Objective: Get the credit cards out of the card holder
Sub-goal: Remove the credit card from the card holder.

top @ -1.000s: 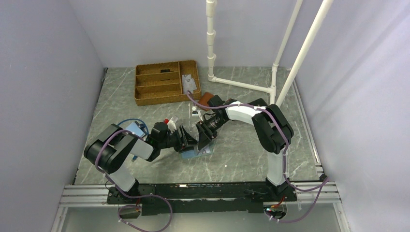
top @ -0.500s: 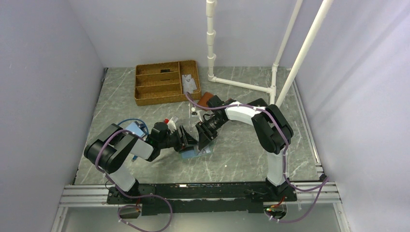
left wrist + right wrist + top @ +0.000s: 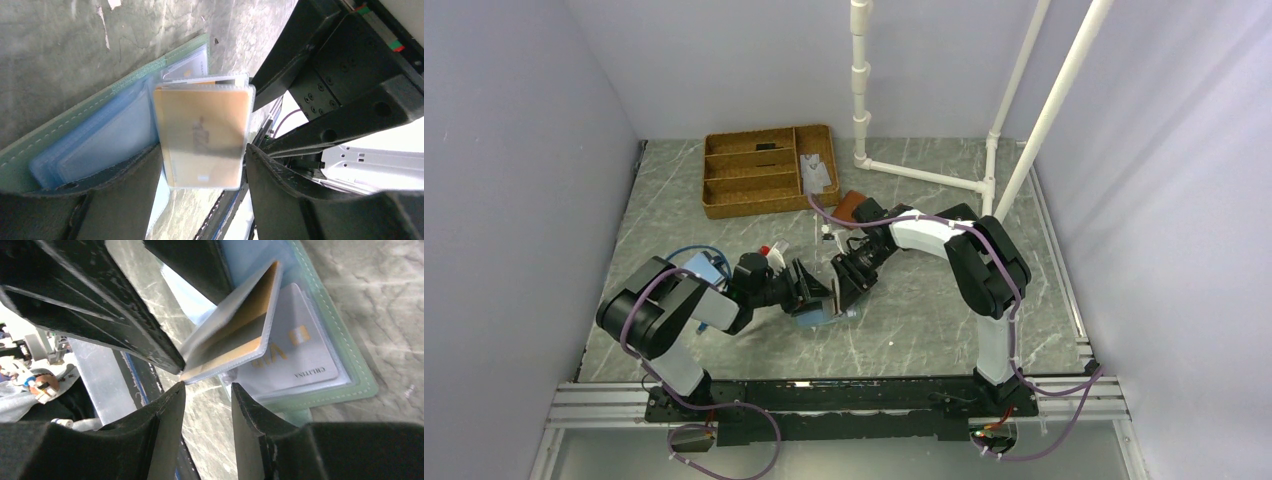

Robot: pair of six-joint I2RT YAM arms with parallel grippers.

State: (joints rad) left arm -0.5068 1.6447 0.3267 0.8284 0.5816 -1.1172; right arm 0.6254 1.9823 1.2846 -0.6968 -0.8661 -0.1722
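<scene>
I'm judging the card light, stiff, slick: left gripper straddling it, grip unclear; right gripper, jaws apart, hovering at its corner.

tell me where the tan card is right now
In the left wrist view the tan card sits in a clear sleeve between the left gripper's fingers, raised off the open card holder lying on the table.

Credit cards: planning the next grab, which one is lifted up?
The tan card, tilted up in its sleeve; the white card lies flat in the holder.
</scene>
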